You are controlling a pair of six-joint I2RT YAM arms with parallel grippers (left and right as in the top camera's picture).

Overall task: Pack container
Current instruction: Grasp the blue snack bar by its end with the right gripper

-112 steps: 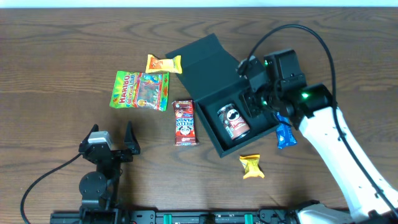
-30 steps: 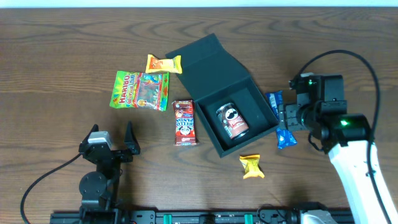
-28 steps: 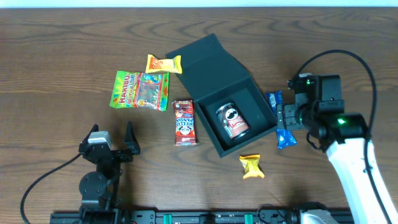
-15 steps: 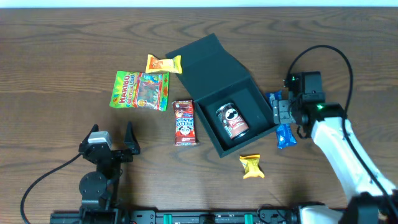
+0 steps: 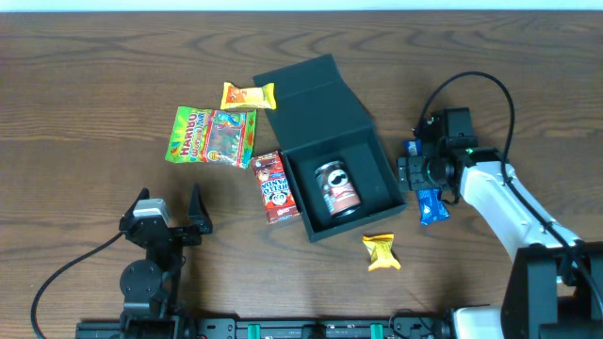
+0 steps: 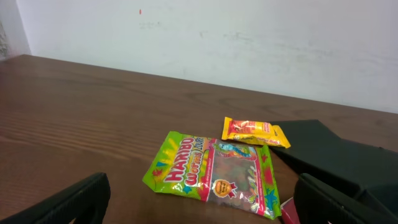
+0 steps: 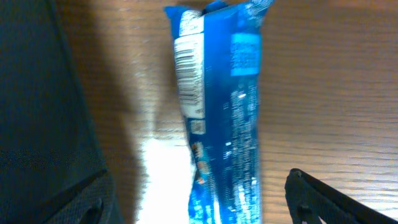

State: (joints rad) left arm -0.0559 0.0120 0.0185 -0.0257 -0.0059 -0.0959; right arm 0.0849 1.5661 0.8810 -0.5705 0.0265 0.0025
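Observation:
The container [image 5: 377, 174], a dark square box with its flap lid [image 5: 303, 81] open, holds a small Pringles can [image 5: 337, 186]. My right gripper [image 5: 415, 174] is low beside its right wall, over a blue snack packet [image 5: 431, 205]. In the right wrist view the blue packet [image 7: 221, 106] lies lengthwise between the open fingers [image 7: 333, 199], untouched, with the container wall [image 7: 37, 93] at the left. My left gripper [image 5: 170, 200] rests open near the front left, holding nothing; its view shows the Haribo bag [image 6: 214, 171].
A red Hello Panda packet [image 5: 273, 186] leans against the container's left side. A Haribo bag [image 5: 212, 137] and an orange-yellow packet [image 5: 248, 95] lie to the left of the lid. A yellow candy [image 5: 380, 251] sits in front of the container.
The right gripper moved left and down over the blue packet and opened wide. The container slid and turned leftward, nudging the red packet. The left arm stayed still.

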